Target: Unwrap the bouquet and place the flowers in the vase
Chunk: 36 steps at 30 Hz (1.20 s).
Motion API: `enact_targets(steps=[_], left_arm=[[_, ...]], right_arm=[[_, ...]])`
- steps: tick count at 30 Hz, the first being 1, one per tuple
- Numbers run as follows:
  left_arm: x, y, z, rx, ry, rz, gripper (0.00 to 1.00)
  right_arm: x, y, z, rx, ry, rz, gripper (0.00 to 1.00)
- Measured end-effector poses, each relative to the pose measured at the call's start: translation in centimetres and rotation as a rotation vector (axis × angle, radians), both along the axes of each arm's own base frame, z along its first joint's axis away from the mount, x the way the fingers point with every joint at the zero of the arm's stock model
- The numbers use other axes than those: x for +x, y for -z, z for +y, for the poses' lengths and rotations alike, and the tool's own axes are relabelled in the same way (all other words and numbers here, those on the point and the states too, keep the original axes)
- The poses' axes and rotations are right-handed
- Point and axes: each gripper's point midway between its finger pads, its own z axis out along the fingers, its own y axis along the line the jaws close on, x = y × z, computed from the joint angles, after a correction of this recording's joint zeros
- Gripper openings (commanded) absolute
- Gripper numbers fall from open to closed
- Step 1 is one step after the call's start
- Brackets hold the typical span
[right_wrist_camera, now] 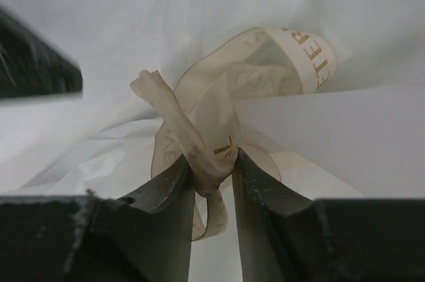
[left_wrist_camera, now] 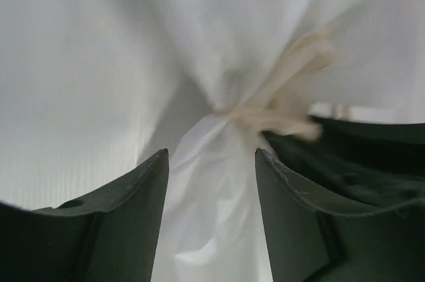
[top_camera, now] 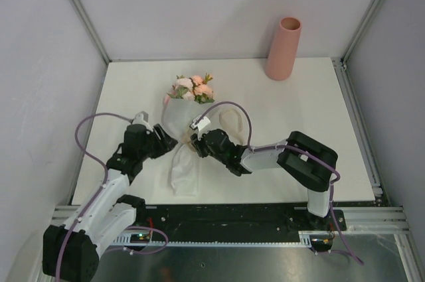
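Bouquet [top_camera: 184, 106], crinkled white paper cone [top_camera: 174, 123], cream ribbon [right_wrist_camera: 199, 129]

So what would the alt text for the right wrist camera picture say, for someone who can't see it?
The right gripper pinches the knot of a cream ribbon tied around the bouquet's white paper wrap. A loop of it with gold lettering arches above.
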Motion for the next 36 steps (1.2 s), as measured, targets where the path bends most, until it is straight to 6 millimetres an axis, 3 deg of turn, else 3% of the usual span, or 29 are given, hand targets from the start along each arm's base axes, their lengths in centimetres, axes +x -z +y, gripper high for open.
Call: enact_targets(steps=[3,5,12,17,25,36], left_arm=[[-2.2,4.2,0.3,0.003,-0.013,0.132,0.6],[-3.0,5.4,0.3,0.0,-0.02,0.177,0.6],[-3.0,5.7,-0.1,-0.037,-0.027,0.177,0.6],[-3.6,7.3,-0.4,-0.052,-0.022,0.223,0.57],[-3.8,8.6,-0.8,-0.075,-0.017,0.241,0.53],[-3.5,9.0,-1.2,-0.101,-0.012,0.234,0.53]], right_arm=[[0.1,-0.3,-0.1,-0.023,0.021,-0.046,0.35],[0.3,-0.7,-0.1,-0.035,0.035,-0.074,0.31],[2.2,-5.0,1.1,-0.012,0.078,-0.215,0.25],[3.4,-7.8,1.7,0.003,0.101,-0.294,0.16],[5.0,-11.2,2.5,-0.006,0.133,-0.402,0.28],[6.9,-17.1,2.5,0.01,0.217,-0.539,0.27]])
